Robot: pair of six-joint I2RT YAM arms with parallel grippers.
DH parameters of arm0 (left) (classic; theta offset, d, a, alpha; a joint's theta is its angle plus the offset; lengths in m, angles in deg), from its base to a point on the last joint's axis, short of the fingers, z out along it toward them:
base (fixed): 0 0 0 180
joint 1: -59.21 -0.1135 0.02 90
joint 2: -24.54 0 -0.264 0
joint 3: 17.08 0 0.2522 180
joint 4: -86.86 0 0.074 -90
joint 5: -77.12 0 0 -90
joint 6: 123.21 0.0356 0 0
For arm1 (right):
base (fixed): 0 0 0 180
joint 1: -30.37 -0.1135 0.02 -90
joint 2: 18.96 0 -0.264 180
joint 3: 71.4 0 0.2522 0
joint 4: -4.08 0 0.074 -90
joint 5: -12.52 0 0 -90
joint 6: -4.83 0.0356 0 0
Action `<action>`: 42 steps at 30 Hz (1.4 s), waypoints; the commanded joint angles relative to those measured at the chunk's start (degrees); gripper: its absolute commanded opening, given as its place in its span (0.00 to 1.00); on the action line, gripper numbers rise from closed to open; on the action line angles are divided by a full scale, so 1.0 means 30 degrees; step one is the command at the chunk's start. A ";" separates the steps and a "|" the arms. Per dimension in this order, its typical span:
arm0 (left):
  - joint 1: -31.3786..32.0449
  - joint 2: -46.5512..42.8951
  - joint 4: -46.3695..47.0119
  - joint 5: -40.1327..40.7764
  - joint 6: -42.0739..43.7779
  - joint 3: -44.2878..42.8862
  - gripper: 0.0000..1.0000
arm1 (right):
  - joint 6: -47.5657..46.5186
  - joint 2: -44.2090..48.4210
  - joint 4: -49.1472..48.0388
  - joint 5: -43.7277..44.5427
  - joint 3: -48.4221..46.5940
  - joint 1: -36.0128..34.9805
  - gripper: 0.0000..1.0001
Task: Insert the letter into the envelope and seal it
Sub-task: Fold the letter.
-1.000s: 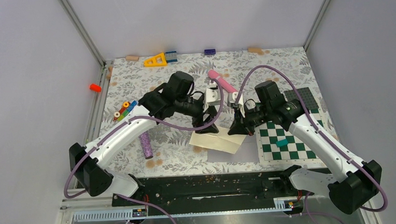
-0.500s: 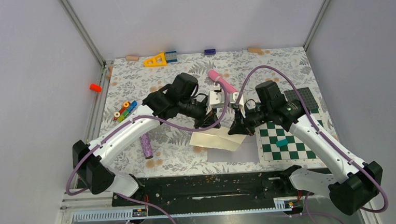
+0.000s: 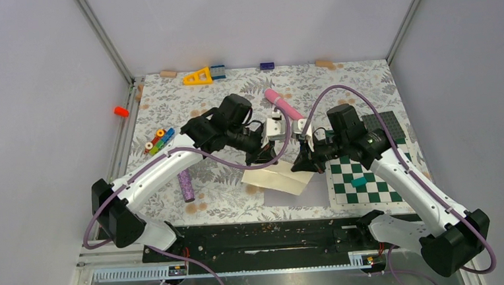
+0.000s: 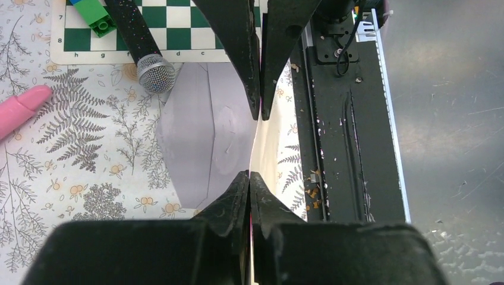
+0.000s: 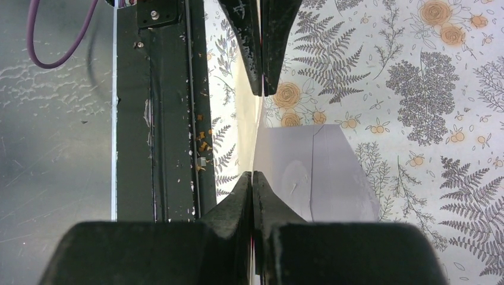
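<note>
My left end effector [image 4: 255, 145] is pressed together on a thin paper edge, and so is my right end effector [image 5: 257, 133]. I take that edge to belong to the cream letter [image 3: 275, 179], which slopes down from both pinches at the centre of the overhead view. I cannot rule out that some of the envelope is caught too.

The envelope [image 4: 202, 136] lies flat on the floral tabletop [image 3: 219, 184], left of centre in my left wrist view, with its pointed flap spread open.

I judge the task to be at an early stage. The letter is gripped but not yet inside, so lining it up with the mouth, sliding it in and folding the flap shut are all left.

I can read no writing on either paper. The only text is the letters and numbers on the border of the checkerboard mat [image 4: 65, 37].
</note>
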 commanded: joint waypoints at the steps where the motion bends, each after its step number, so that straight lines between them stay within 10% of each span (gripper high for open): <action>1: 0.0021 -0.0995 0.0233 0.0447 0.0569 -0.0258 0.00 | -0.0443 0.0420 -0.0047 0.0193 0.0133 -0.0192 0.00; 4: -0.0038 -0.1107 0.0247 0.0495 0.0641 -0.0226 0.00 | -0.0509 0.0462 -0.0039 0.0208 0.0171 -0.0192 0.00; 10: -0.0557 -0.1548 0.0233 0.0564 0.0900 -0.0059 0.32 | -0.0642 0.0664 -0.0058 0.0346 0.0253 -0.0191 0.00; 15: -0.1163 -0.1924 0.0189 0.0293 0.1034 0.0219 0.00 | -0.0753 0.0822 -0.0060 0.0442 0.0272 -0.0192 0.00; 19: -0.1359 -0.2224 0.0189 0.0317 0.1160 0.0450 0.01 | -0.0767 0.0920 -0.0061 0.0497 0.0290 -0.0191 0.00; 23: -0.1524 -0.2473 0.0189 0.0565 0.1347 0.0614 0.45 | -0.0866 0.1055 -0.0040 0.0638 0.0290 -0.0191 0.00; 26: -0.1779 -0.2679 0.0174 0.0599 0.1466 0.0774 0.53 | -0.0930 0.1190 -0.0047 0.0706 0.0318 -0.0163 0.00; 28: -0.1943 -0.2777 0.0117 0.0600 0.1599 0.0832 0.50 | -0.0971 0.1281 -0.0061 0.0706 0.0348 -0.0163 0.00; 34: -0.2275 -0.2852 0.0042 0.0608 0.1714 0.0898 0.02 | -0.1002 0.1321 -0.0053 0.0706 0.0378 -0.0163 0.00; 38: -0.2318 -0.2879 0.0042 0.0514 0.1766 0.0944 0.00 | -0.1042 0.1351 -0.0055 0.0764 0.0378 -0.0163 0.00; 42: -0.2390 -0.2938 0.0042 0.0330 0.1854 0.1156 0.41 | -0.1173 0.1462 -0.0054 0.0823 0.0433 -0.0134 0.00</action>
